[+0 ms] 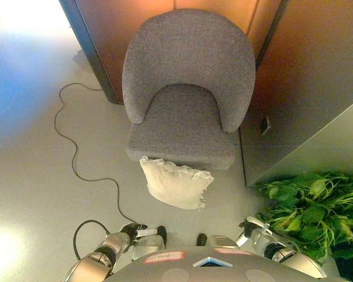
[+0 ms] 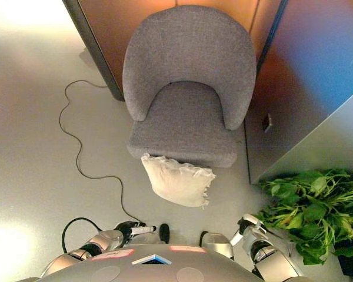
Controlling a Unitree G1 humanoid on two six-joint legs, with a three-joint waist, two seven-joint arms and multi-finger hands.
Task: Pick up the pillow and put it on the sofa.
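A cream pillow (image 1: 176, 183) with a frilled edge lies on the floor, leaning against the front of a grey armchair (image 1: 185, 88); it also shows in the right eye view (image 2: 177, 180). The chair's seat (image 1: 182, 120) holds nothing. My left hand (image 1: 134, 231) shows at the bottom left, low and short of the pillow, fingers relaxed and holding nothing. My right hand (image 1: 251, 225) shows at the bottom right, apart from the pillow; its fingers are not clear.
A green leafy plant (image 1: 312, 214) stands at the right, close to my right arm. A grey cabinet side (image 1: 306, 147) stands right of the chair. Brown wall panels (image 1: 117, 23) rise behind it. A thin black cord (image 1: 76, 158) runs over the floor at the left.
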